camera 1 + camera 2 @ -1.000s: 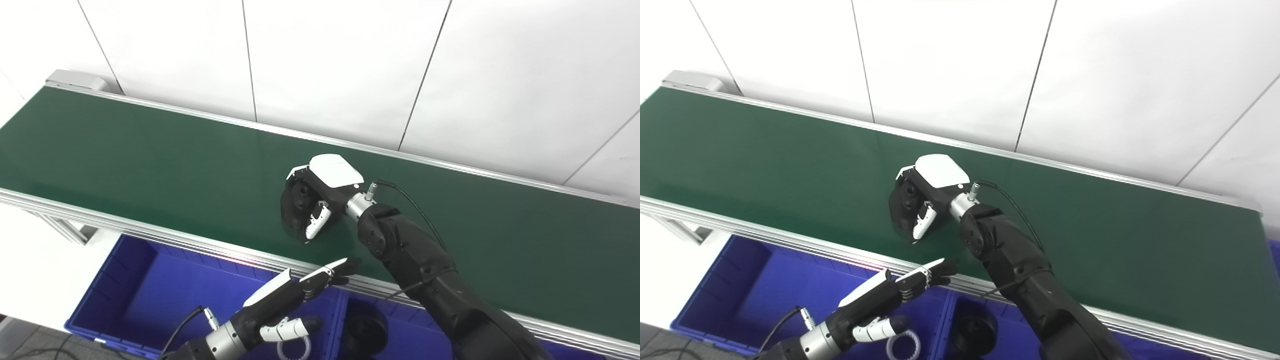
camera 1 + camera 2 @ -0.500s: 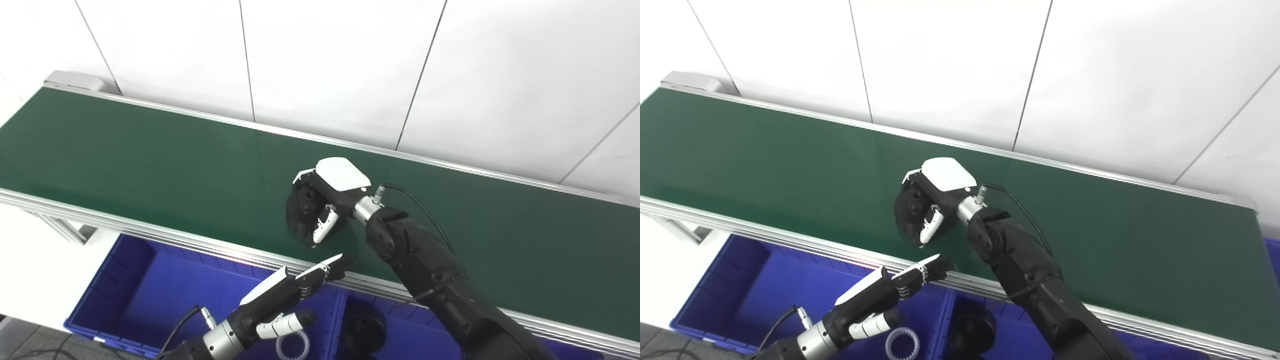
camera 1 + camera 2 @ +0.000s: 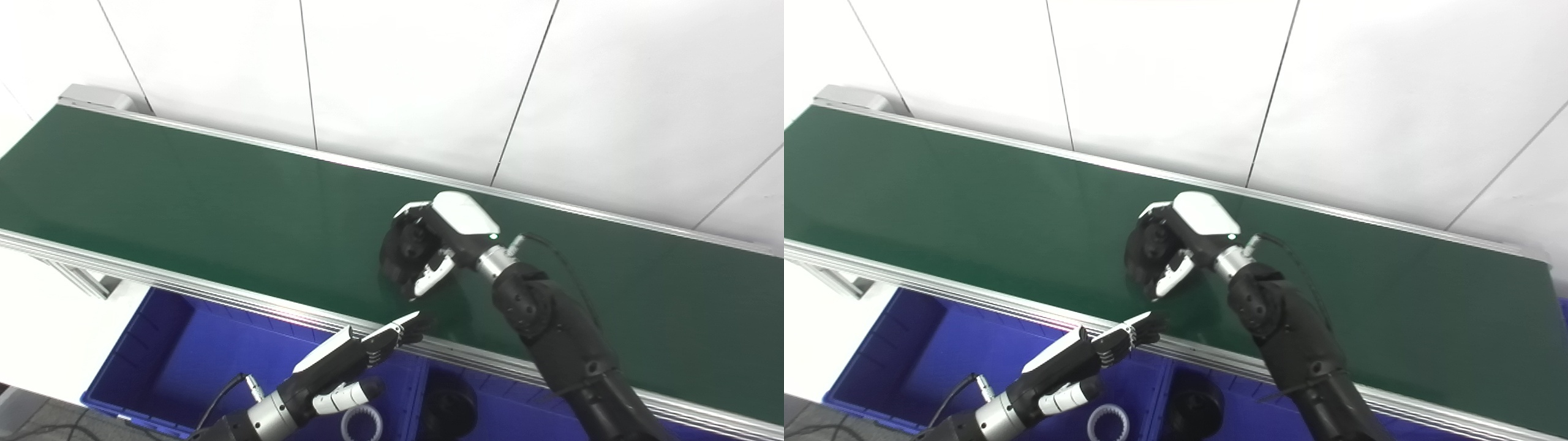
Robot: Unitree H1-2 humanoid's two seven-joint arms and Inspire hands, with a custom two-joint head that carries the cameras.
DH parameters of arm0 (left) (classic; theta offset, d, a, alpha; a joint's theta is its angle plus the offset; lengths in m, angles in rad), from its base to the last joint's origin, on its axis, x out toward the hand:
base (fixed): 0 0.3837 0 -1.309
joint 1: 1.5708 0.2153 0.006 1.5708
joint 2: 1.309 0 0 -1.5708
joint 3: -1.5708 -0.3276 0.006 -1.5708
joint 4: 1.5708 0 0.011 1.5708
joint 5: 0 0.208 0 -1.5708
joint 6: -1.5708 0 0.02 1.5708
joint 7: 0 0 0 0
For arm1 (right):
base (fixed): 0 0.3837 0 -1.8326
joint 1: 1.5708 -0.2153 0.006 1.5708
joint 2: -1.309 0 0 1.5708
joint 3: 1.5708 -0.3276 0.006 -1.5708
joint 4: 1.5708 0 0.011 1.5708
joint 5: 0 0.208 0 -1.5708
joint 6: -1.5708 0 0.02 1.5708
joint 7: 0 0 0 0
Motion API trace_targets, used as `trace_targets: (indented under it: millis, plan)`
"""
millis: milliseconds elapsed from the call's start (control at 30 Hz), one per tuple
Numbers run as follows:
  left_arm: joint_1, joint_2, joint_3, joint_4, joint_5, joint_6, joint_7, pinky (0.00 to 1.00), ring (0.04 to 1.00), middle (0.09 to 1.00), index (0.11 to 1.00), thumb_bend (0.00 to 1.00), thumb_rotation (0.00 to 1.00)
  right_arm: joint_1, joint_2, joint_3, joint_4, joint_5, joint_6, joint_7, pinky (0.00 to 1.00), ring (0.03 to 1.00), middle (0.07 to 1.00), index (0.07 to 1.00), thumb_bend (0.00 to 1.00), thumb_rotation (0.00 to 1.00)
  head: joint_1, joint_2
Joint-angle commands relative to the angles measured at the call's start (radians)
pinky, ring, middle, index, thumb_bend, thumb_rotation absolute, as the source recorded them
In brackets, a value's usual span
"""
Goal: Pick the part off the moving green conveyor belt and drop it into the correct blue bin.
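- the right hand [image 3: 438,248] is over the green belt [image 3: 184,202], its fingers and thumb curled round a black round part [image 3: 401,257]; it holds the part.
- the part is dark against the hand and the belt; whether it touches the belt or is just above it cannot be told.
- the white back of the right hand faces up and toward the wall [image 3: 416,79]; its dark arm comes in from the lower right, with a thin cable by the wrist.
- the left hand [image 3: 343,361] is lower, near the front rail [image 3: 184,288] of the belt, holding nothing, fingers straight and close together, thumb apart below them; its fingertips [image 3: 410,321] reach just over the rail.
- below the rail are blue bins: the left bin [image 3: 177,355] holds a white ring [image 3: 361,424] beside the left hand's thumb.
- the next bin [image 3: 1249,416] to the right holds a black wheel [image 3: 450,407].
- the two hands are near but apart.
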Motion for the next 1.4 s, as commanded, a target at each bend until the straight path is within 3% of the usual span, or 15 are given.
trace_targets:
  millis: [0, 200, 467, 767, 833, 900, 933, 967, 1000, 1133, 1367]
  plan:
    - [-0.006, -0.002, 0.009, -0.022, -0.017, -0.042, -0.005, 0.96, 0.98, 0.983, 0.969, 0.48, 0.93, -0.016, 0.0, -0.027, -0.065, 0.023, 0.012, -0.004, 0.27, 0.44, 0.502, 0.465, 0.52, 0.0, 0.0, -0.001]
    - [-0.008, -0.003, 0.012, -0.016, -0.031, -0.042, -0.014, 0.95, 0.974, 0.98, 0.965, 0.49, 0.92, 0.016, -0.034, -0.069, -0.162, 0.026, 0.022, 0.021, 0.27, 0.44, 0.502, 0.464, 0.52, 0.0, -0.008, 0.0]
    - [-0.017, -0.007, 0.014, -0.006, -0.04, -0.042, -0.027, 0.95, 0.975, 0.979, 0.967, 0.47, 0.91, 0.113, -0.084, -0.111, -0.368, 0.035, 0.083, 0.086, 0.26, 0.438, 0.501, 0.466, 0.52, 0.0, -0.031, 0.003]
    - [-0.042, -0.015, 0.033, 0.01, -0.05, -0.042, -0.042, 0.97, 0.985, 0.981, 0.967, 0.48, 0.94, 0.373, -0.184, -0.185, -0.686, 0.045, 0.139, 0.138, 0.25, 0.436, 0.501, 0.466, 0.52, 0.0, -0.07, 0.018]
    - [-0.052, -0.015, 0.041, 0.019, -0.065, -0.042, -0.052, 0.97, 0.986, 0.982, 0.966, 0.48, 0.94, 0.445, -0.196, -0.204, -0.753, 0.051, 0.153, 0.144, 0.25, 0.434, 0.501, 0.467, 0.52, 0.0, -0.09, 0.038]
    - [-0.068, -0.005, 0.05, 0.022, -0.083, -0.041, -0.058, 0.97, 0.987, 0.981, 0.966, 0.49, 0.94, 0.509, -0.197, -0.221, -0.809, 0.061, 0.159, 0.147, 0.24, 0.433, 0.499, 0.47, 0.52, 0.0, -0.158, 0.113]
    - [-0.078, 0.005, 0.054, 0.017, -0.098, -0.037, -0.061, 0.97, 0.988, 0.982, 0.969, 0.48, 0.94, 0.528, -0.192, -0.225, -0.836, 0.063, 0.169, 0.155, 0.25, 0.43, 0.498, 0.474, 0.52, 0.0, -0.243, 0.166]
    - [-0.088, 0.014, 0.059, 0.015, -0.116, -0.029, -0.064, 0.98, 0.99, 0.984, 0.972, 0.48, 0.94, 0.545, -0.188, -0.227, -0.855, 0.062, 0.171, 0.159, 0.25, 0.43, 0.5, 0.474, 0.52, 0.0, -0.251, 0.178]
    - [-0.101, 0.023, 0.064, 0.008, -0.137, -0.012, -0.067, 0.98, 0.992, 0.986, 0.974, 0.46, 0.92, 0.559, -0.182, -0.227, -0.878, 0.058, 0.186, 0.169, 0.24, 0.43, 0.502, 0.474, 0.52, 0.0, -0.276, 0.227]
    - [-0.148, 0.048, 0.07, 0.004, -0.212, 0.049, -0.091, 0.97, 0.984, 0.985, 0.953, 0.48, 0.85, 0.633, -0.168, -0.229, -0.933, 0.047, 0.225, 0.185, 0.25, 0.434, 0.499, 0.471, 0.52, 0.0, -0.299, 0.247]
    - [-0.158, 0.053, 0.062, -0.004, -0.218, 0.075, -0.105, 0.97, 0.983, 0.985, 0.95, 0.48, 0.82, 0.743, -0.157, -0.235, -0.971, 0.016, 0.225, 0.168, 0.25, 0.435, 0.501, 0.466, 0.52, 0.0, -0.273, 0.239]
